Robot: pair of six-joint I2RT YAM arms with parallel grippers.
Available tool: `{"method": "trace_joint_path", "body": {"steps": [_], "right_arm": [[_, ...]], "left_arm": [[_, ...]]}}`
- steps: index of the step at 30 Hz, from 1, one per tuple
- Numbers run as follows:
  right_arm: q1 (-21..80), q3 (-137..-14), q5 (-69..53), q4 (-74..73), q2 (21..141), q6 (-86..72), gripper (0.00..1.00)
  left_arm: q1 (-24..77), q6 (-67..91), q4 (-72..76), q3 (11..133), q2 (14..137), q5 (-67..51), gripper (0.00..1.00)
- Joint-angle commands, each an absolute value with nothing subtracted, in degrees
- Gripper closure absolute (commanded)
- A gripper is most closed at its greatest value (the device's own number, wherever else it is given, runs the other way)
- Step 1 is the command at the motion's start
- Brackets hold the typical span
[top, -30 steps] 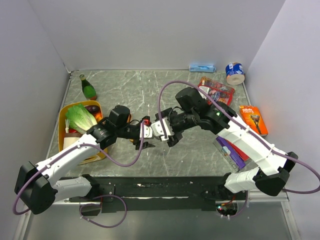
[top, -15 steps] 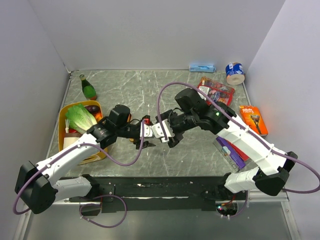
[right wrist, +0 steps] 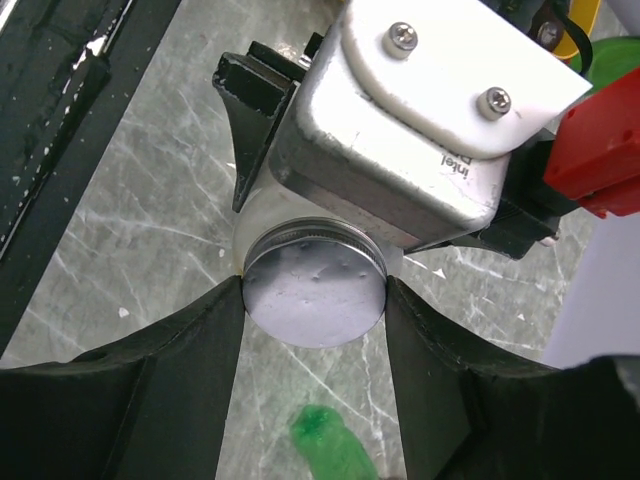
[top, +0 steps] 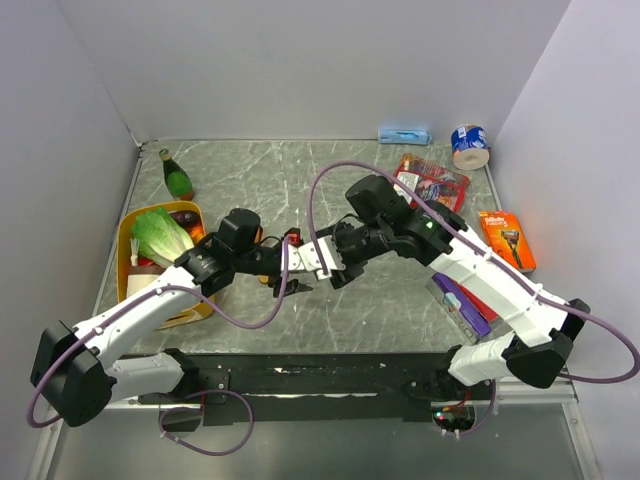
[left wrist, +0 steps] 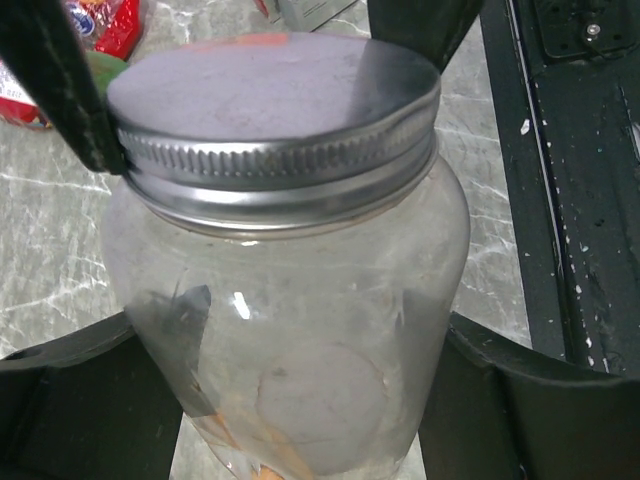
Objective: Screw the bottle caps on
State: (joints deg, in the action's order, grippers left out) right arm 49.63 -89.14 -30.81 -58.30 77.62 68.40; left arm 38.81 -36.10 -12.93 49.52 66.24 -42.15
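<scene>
Squarely head-on, the right end effector (right wrist: 313,292) clamps the metal cap (left wrist: 275,120) of the clear bottle (left wrist: 290,300) gripped by the left end effector (left wrist: 300,395).

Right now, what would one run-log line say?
left gripper: holds clear jar | right gripper: clamped on metal lid | lid: sitting on jar

a robotics lab test cell: plain pale panels (top: 300,60) wall in a marble-look worktop (top: 260,180), two white cabled arms (top: 140,310) (top: 500,285) bolted to a black rail (top: 330,372), packaged shop goods (top: 509,238) lying about.
</scene>
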Motion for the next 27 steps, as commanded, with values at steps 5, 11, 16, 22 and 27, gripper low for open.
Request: {"method": "trace_joint_path", "body": {"steps": [5, 11, 16, 22, 27], "right_arm": [[49.9, -95.4, -28.0, -52.6, 83.7, 49.1, 0.70], [47.2, -103.0, -30.3, -57.5, 91.7, 28.5, 0.82], [46.8, -101.4, -31.5, -56.4, 91.6, 21.2, 0.98], [45.2, -102.6, -32.0, -56.5, 92.0, 22.1, 1.00], [42.5, -101.9, -33.8, -55.6, 91.1, 15.0, 1.00]], "left_arm": [[38.8, -22.0, 1.9, 49.4, 64.9, -37.5, 0.99], [38.9, -15.9, 9.4, 48.2, 63.9, -28.5, 0.99], [38.9, -14.4, 11.0, 48.0, 64.2, -25.0, 0.99], [39.0, -12.7, 11.3, 47.3, 64.0, -25.4, 0.99], [39.1, -11.6, 13.7, 45.8, 63.8, -18.3, 0.99]]}}
